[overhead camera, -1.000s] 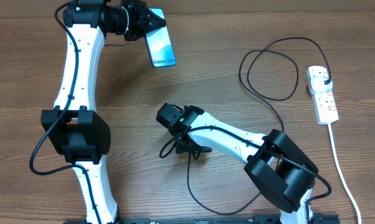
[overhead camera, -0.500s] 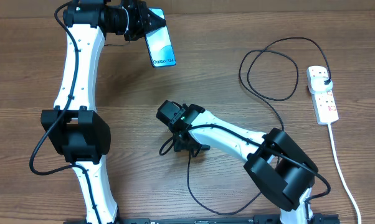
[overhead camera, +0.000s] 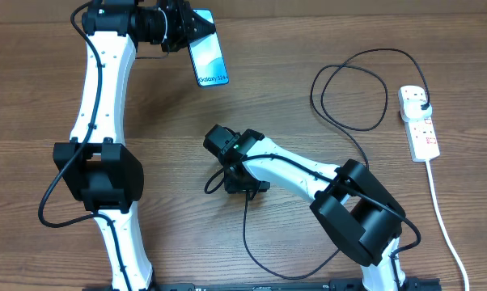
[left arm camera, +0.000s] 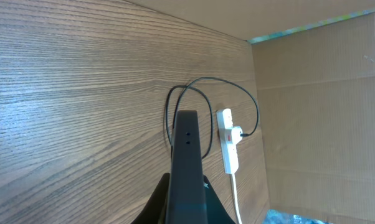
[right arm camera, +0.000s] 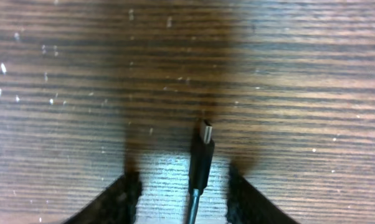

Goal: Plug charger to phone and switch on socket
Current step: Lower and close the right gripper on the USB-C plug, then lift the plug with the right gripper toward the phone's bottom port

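- The charger (right arm camera: pixel 201 158) is a thin black cable ending in a slim metal connector tip, lying flat on the wooden surface (right arm camera: pixel 312 74).
- It lies between the right claw's (right arm camera: pixel 182 183) spread fingers and touches neither.
- The left claw (overhead camera: pixel 181 31) pinches the blue-screened phone (overhead camera: pixel 209 58) at one short end.

The left arm (overhead camera: pixel 98 89) reaches up to 12 o'clock, and its wrist turns toward 3 o'clock. The left pincer (overhead camera: pixel 193 28) is closed tight on the phone (overhead camera: pixel 209 56). The right arm (overhead camera: pixel 296 171) stretches toward 10 o'clock. The right pincer (overhead camera: pixel 243 182) points down, its two fingers (right arm camera: pixel 126 193) spread wide apart.
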### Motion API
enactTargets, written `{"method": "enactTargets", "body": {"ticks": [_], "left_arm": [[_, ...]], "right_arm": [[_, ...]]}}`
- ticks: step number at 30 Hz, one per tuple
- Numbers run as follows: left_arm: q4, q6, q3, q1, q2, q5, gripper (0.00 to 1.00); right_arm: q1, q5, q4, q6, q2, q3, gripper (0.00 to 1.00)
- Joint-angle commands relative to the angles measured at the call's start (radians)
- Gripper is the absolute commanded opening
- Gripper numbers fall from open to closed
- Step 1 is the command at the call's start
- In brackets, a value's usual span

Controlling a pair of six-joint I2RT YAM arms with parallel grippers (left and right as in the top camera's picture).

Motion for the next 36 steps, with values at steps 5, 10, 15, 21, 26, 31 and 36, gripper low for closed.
{"method": "enactTargets", "body": {"ticks": [5, 10, 15, 21, 26, 31, 36], "left_arm": [[0.006, 0.007, 0.020, -0.003, -0.031, 0.035, 0.04], [0.006, 0.006, 0.020, -0.003, -0.031, 0.036, 0.04], [0.008, 0.004, 0.020, -0.003, -0.031, 0.038, 0.04], [0.012, 0.004, 0.020, -0.003, -0.031, 0.037, 0.04], [0.012, -0.008, 0.020, -0.003, -0.031, 0.038, 0.04], [0.013, -0.014, 0.020, -0.003, -0.031, 0.038, 0.04], [0.018, -0.016, 0.020, -0.001, -0.031, 0.062, 0.04]], "right_arm": [[-0.005, -0.001, -0.003, -0.003, 0.019, 0.017, 0.34], [-0.005, -0.005, -0.006, 0.001, 0.019, 0.017, 0.28], [-0.005, -0.005, -0.010, 0.000, 0.019, 0.024, 0.26], [-0.014, -0.005, -0.011, 0.008, 0.019, 0.024, 0.13], [-0.032, -0.020, -0.011, 0.019, 0.019, 0.024, 0.05], [-0.038, -0.025, -0.014, 0.019, 0.019, 0.024, 0.04], [-0.052, -0.073, -0.034, 0.010, 0.019, 0.043, 0.04]]}}
